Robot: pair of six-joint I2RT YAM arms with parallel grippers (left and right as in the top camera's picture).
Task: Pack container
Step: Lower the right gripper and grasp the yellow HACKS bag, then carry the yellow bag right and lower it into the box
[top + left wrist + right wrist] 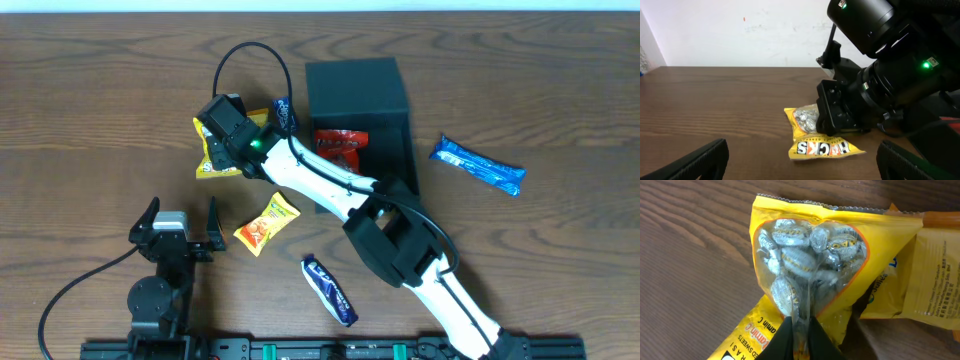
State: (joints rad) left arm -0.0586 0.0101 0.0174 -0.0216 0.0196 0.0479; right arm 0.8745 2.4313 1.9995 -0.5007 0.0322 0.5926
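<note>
The container (pixel 355 88) is sitting open at the far middle of the wooden table (pixel 100 80). It is a black box with a red packet (pixel 342 146) lying inside it, and only the overhead view is showing it clearly. The right arm is spanning the table diagonally from the near right. Its white links are covering the box's near left corner, so that edge is hard to make out.

The right gripper (pixel 213 147) is resting left of the box on a yellow candy bag (pixel 218 158). From above, the wrist is hiding the fingers. The right wrist view is showing what the overhead cannot: the two dark fingertips (pixel 785 339) are pressing together on the bag's (pixel 805 255) clear window of silver-wrapped sweets. A second yellow packet (pixel 935 275) is lying just beside it, cut off at the frame's edge.

The left wrist view is showing the bag's (pixel 822 146) printed lettering and the right gripper (pixel 832 117) from the side, though its tips are lost in shadow.

The left gripper (pixel 182 228) is sitting near the table's front left with its fingers spread apart, holding nothing.

An orange packet (pixel 266 222), a blue packet (pixel 330 290) and a blue bar (pixel 478 165) are lying loose on the wood.
</note>
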